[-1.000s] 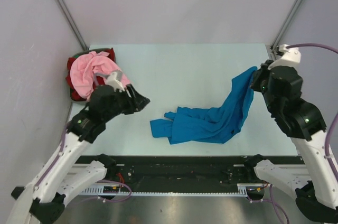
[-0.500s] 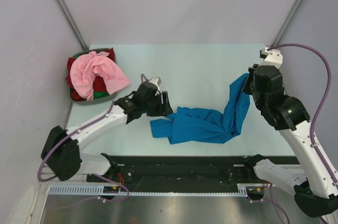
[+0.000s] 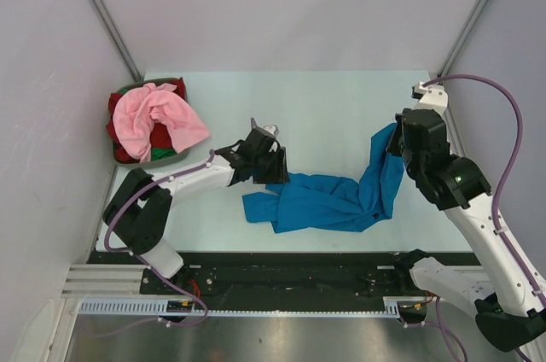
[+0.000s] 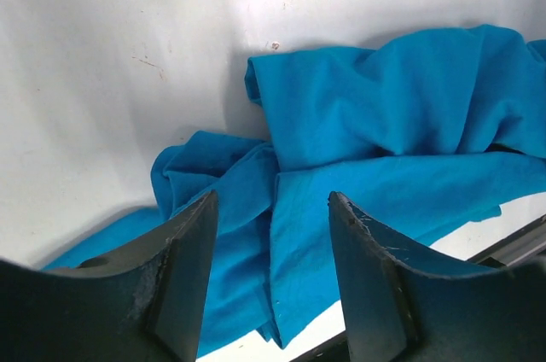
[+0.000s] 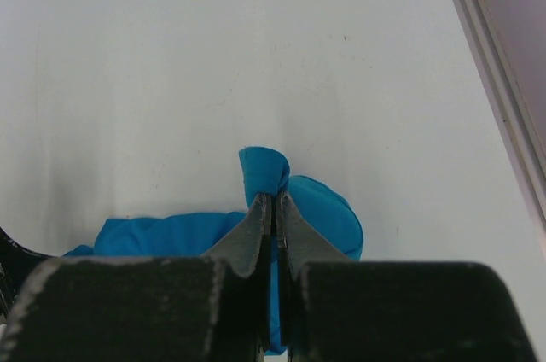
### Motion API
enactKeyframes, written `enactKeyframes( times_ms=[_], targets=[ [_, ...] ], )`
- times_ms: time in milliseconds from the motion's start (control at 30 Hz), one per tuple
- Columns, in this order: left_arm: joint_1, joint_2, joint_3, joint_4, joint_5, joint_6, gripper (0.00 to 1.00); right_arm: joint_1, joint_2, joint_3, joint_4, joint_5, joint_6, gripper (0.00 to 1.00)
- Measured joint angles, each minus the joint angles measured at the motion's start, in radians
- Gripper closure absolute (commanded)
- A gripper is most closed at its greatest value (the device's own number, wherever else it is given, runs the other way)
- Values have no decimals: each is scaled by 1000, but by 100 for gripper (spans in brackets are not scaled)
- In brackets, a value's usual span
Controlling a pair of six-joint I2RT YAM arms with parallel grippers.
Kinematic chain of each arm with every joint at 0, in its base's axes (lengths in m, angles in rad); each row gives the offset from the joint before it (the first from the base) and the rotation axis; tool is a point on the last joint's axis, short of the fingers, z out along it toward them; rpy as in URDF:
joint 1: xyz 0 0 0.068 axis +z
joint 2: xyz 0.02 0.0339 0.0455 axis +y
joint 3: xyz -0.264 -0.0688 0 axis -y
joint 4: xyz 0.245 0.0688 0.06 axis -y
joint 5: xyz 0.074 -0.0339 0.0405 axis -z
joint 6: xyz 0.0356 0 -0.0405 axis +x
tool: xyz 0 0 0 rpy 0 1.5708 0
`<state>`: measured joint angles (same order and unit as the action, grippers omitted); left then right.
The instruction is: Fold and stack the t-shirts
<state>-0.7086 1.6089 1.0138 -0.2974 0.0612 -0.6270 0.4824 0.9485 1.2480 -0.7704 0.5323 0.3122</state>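
Shirts are my job here: fold them and stack them. I am on the blue t-shirt (image 3: 328,200), and I think I am only at the start, getting it spread out flat. It lies in a crumpled heap near the front middle of the counter (image 3: 299,106). My right tool (image 5: 273,200) is pinched shut on one edge of the blue cloth and holds that end up off the counter on the right side. From there the shirt hangs down in a strip to the heap. My left tool (image 4: 273,208) is open, with its two fingers apart and nothing between them. It hovers just over the left end of the heap, where the cloth is bunched in folds. The other shirts sit in the basket (image 3: 177,159) at the far left corner: the pink t-shirt (image 3: 158,119) on top, the red t-shirt (image 3: 119,127) under it, and a bit of green cloth (image 3: 162,154) peeking out. Next, I think my left tool has to go down and close on one thin edge or corner at that bunched end, not on a fat lump of many layers. Then both tools could pull apart to stretch the shirt flat. I cannot tell if each end is a sleeve or a hem.
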Motion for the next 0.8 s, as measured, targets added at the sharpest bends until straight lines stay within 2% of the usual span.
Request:
enactKeyframes(
  times_ms=[700, 800],
  targets=[
    [0, -8, -45, -58, -107, -1, 38, -1, -1, -8, 21, -26, 1, 100],
    [0, 19, -52, -53, -106, -2, 43, -1, -1, -8, 21, -26, 1, 100]
  ],
)
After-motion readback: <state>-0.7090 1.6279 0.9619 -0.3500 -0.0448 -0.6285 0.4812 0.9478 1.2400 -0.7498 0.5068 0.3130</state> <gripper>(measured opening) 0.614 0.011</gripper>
